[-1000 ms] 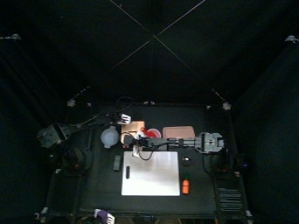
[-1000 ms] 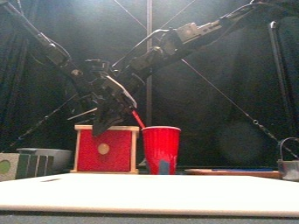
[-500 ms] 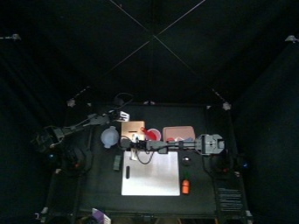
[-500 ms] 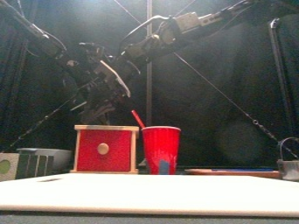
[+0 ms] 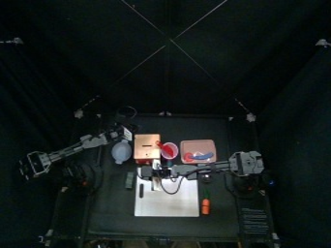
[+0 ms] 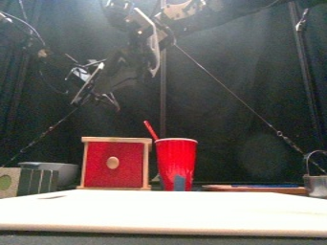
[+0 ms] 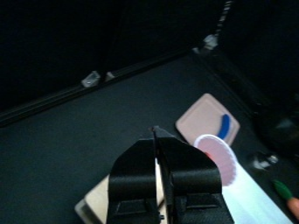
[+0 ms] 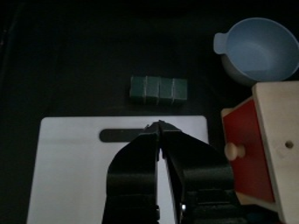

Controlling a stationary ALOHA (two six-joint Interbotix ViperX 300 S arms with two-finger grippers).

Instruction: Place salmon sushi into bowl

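Left gripper (image 7: 158, 133) and right gripper (image 8: 156, 129): all 4 jaws pressed together, nothing held. Bowl (image 8: 260, 48) sits near the table's left edge, beside the tan box (image 8: 271, 109). Salmon sushi: position cannot be told. Risk: the orange stick (image 5: 204, 206) gets mistaken for it.

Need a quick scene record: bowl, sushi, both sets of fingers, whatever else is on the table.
bowl: pale blue, next to the box, looks empty
salmon sushi: not made out in any view
left fingers: shut, nothing between them
right fingers: shut, nothing between them, above the white board
box: red front, tan top, red cup beside it
other: green blocks beyond the board; orange stick at the board's edge
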